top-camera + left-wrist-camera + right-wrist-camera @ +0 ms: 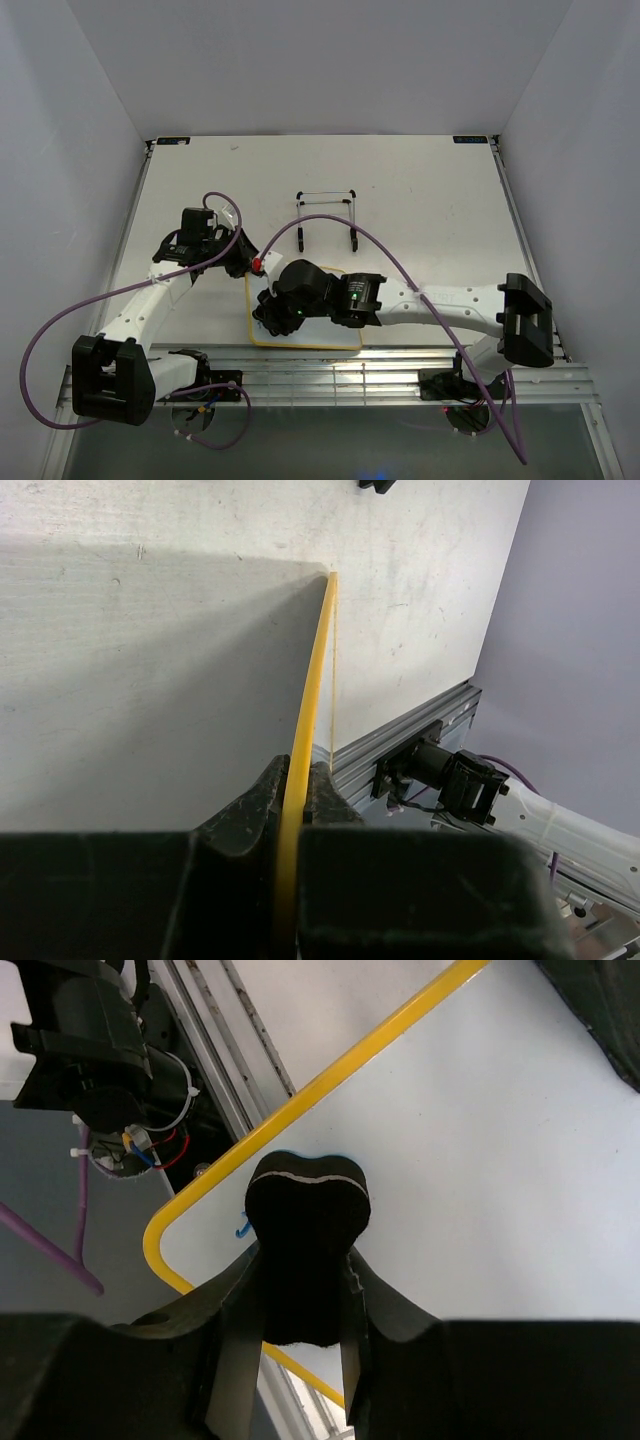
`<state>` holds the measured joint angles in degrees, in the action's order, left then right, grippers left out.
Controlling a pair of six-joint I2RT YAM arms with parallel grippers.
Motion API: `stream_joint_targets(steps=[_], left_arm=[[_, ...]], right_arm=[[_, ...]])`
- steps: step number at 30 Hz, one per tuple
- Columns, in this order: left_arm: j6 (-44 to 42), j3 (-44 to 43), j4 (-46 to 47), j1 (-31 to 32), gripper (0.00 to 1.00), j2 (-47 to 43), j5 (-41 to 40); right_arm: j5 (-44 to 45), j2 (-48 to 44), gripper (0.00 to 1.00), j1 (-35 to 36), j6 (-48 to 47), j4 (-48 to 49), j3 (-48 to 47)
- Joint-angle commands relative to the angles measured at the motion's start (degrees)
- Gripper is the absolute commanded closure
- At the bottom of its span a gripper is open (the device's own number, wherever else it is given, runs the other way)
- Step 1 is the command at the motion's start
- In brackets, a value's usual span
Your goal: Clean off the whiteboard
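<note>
The whiteboard (322,338), white with a yellow frame, is held up at a tilt near the table's front edge. My left gripper (243,262) is at its far left corner. In the left wrist view the jaws (290,780) are shut on the board's yellow edge (315,660). My right gripper (275,312) is over the board's left part, shut on the black eraser (305,1245). The eraser's end rests on the white surface (480,1160) near a rounded corner. A small blue mark (242,1228) shows beside the eraser.
The black wire easel stand (328,215) stands behind the board at mid table. An aluminium rail (350,375) runs along the near edge, close to the board's front side. Purple cables loop above both arms. White walls enclose the table.
</note>
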<state>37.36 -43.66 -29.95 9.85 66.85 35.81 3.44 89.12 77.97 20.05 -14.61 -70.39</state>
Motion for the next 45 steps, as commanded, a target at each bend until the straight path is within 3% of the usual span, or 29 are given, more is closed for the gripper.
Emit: stream_joint_targets(steps=[1,10,25,38,45], left_arm=[[-10.82,1.56,0.25,0.35,1.0,0.39,-26.41],[-10.82,1.56,0.25,0.35,1.0,0.39,-26.32],[-11.17,1.65,0.25,0.44,1.0,0.39,-25.44],[-11.61,1.65,0.51,0.44,1.0,0.21,-23.86],[-11.61,1.91,0.77,0.44,1.0,-0.49,-23.6]], right_arm=[[-4.14,-1.4,0.92,2.27,-2.73,3.71,5.24],[-1.42,-7.47,0.92,2.62,-8.89,4.07,12.3],[-4.76,0.78,0.92,2.18,-15.83,1.87,-2.29],[0.96,0.52,0.92,-6.34,-9.25,3.09,4.82],[-0.8,3.6,0.92,-7.05,-5.56,3.1,-0.7]])
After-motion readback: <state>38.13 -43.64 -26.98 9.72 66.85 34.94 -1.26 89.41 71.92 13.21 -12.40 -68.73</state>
